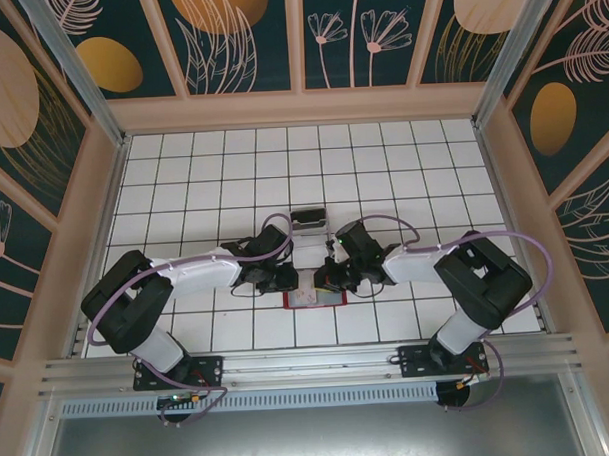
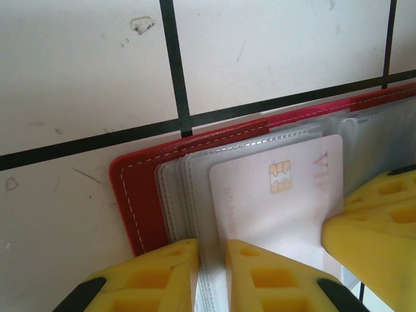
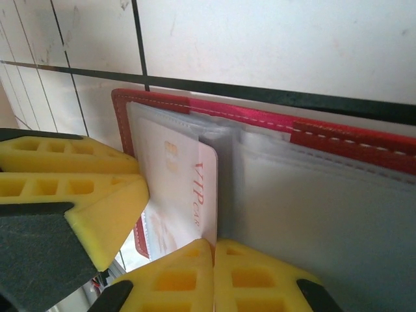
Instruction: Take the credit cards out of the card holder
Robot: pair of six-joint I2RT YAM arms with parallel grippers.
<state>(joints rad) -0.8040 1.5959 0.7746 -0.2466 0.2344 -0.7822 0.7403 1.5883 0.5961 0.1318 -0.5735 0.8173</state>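
Observation:
The red card holder (image 1: pixel 312 301) lies open on the tiled table between both arms. Its red cover (image 2: pixel 133 195) and grey-clear sleeves (image 2: pixel 179 188) fan out in the left wrist view. My left gripper (image 2: pixel 212 250) is shut on a bundle of those sleeves. A pale credit card (image 2: pixel 260 214) with a gold chip sticks partly out of a sleeve. In the right wrist view this card (image 3: pixel 182 188) reads "VIP", and my right gripper (image 3: pixel 214 246) is shut on its near edge. The card holder's right half (image 3: pixel 312 133) lies flat beside it.
A small dark box-like object (image 1: pixel 307 220) sits just beyond the grippers. The two grippers (image 1: pixel 282 279) (image 1: pixel 331 277) stand close together, with the left gripper's fingers (image 3: pixel 78 188) right beside the card. Patterned walls (image 1: pixel 85 246) enclose the white tiled table (image 1: pixel 232 170).

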